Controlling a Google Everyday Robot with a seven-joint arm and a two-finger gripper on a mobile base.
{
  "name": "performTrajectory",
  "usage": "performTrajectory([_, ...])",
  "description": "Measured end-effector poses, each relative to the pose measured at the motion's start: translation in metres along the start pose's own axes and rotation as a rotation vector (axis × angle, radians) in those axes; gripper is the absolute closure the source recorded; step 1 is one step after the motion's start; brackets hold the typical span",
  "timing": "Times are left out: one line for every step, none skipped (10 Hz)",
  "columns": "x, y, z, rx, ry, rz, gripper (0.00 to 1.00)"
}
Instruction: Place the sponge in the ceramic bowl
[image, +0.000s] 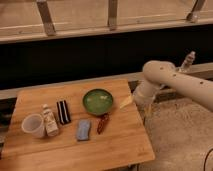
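Observation:
The light-blue sponge (83, 130) lies flat on the wooden table (125, 145), just in front of and slightly left of the green ceramic bowl (98, 101). The bowl sits near the table's middle and looks empty. My gripper (126, 102) hangs at the table's right edge, to the right of the bowl and apart from it, at the end of the white arm (165, 80) that comes in from the right. It is well away from the sponge.
A black block with white stripes (63, 111) lies left of the bowl. A small bottle (49, 121) and a white cup (33, 125) stand at the left. A reddish-brown packet (103, 123) lies right next to the sponge. A dark wall runs behind the table.

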Motion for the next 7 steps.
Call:
performTrajectory([0.01,0.022,0.006,0.015,-0.004,-0.065,0.2])
performTrajectory([0.02,0.039,0.011,0.026,-0.012,-0.113,0.2])
performTrajectory([0.025,0.044,0.013,0.034,-0.012,-0.133,0.2])
performTrajectory([0.025,0.046,0.013,0.034,-0.012,-0.138,0.2])
performTrajectory([0.022,0.045,0.013,0.031,-0.016,-0.132,0.2])
performTrajectory([0.018,0.042,0.011,0.033,-0.022,-0.133,0.2])
performTrajectory([0.017,0.046,0.008,0.039,-0.026,-0.155,0.2])
